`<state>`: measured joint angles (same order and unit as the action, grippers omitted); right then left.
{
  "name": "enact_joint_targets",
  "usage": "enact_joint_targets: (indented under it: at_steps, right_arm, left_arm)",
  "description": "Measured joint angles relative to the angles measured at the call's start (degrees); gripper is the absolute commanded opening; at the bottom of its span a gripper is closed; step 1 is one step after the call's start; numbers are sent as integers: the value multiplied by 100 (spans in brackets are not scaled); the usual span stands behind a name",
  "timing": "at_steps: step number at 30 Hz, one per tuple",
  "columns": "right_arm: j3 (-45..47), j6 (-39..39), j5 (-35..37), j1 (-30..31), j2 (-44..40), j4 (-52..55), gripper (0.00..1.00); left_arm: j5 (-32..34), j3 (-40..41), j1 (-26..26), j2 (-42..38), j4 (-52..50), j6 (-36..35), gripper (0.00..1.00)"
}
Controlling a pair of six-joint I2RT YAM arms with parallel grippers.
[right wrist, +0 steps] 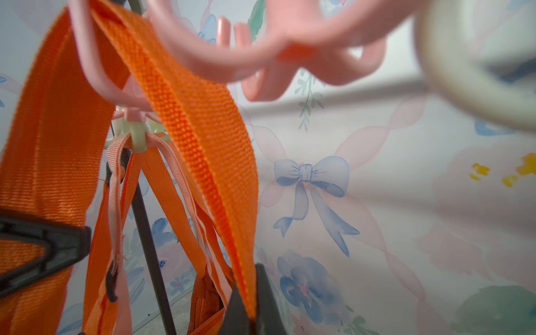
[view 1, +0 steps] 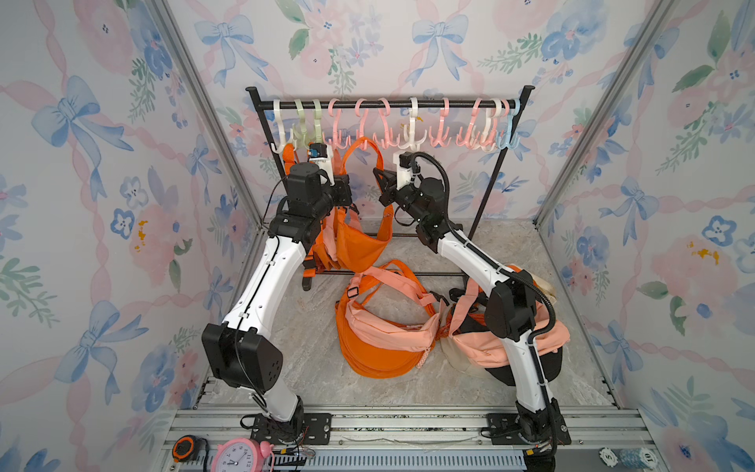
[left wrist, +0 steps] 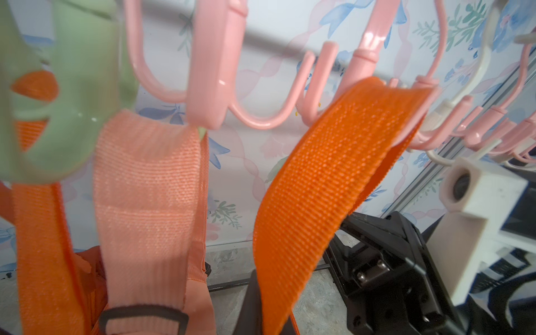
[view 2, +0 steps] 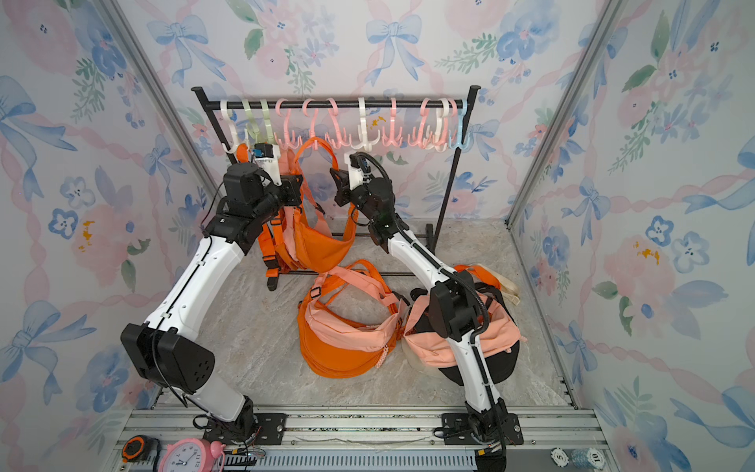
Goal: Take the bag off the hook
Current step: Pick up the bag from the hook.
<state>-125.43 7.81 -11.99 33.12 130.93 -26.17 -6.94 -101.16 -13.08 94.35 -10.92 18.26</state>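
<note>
An orange bag (view 1: pixel 361 251) hangs by its orange strap (view 1: pixel 362 142) from a pink hook (view 1: pixel 362 122) on the rack, seen in both top views. My left gripper (view 1: pixel 345 180) is shut on the strap's left run, and the webbing (left wrist: pixel 319 188) passes between its jaws (left wrist: pixel 269 319). On the strap's right run my right gripper (view 1: pixel 378 173) is shut, with the webbing (right wrist: pixel 203 130) pinched at its jaws (right wrist: pixel 252 313). The strap's loop lies over the pink hook (right wrist: pixel 95 78). The left gripper's black finger (right wrist: pixel 43 240) shows on the other run.
The black rail (view 1: pixel 388 104) carries a row of pink, white, green and blue hooks. More orange and peach bags (view 1: pixel 322 249) hang at the left. Two bags lie on the floor (view 1: pixel 384 339) (view 1: pixel 482 343). A pink clock (view 1: pixel 237 457) and a tape measure (view 1: pixel 184 447) sit at the front edge.
</note>
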Motion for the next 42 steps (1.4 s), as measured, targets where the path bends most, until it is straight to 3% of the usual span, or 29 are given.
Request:
enact_joint_targets:
  at_steps: [9, 18, 31, 42]
  right_arm:
    - [127, -138, 2, 35, -166, -7, 0]
    - [660, -319, 0, 177, -870, -28, 0]
    - [2262, -820, 11, 608, -2391, -188, 0]
    - [3724, -1488, 157, 1073, -4282, -85, 0]
  left_arm:
    - [-9, -498, 0, 256, -177, -2, 0]
    - [-48, -608, 0, 177, -278, -2, 0]
    - [-61, 505, -120, -1191, -114, 0, 0]
    - [273, 1263, -927, -2081, -94, -144, 0]
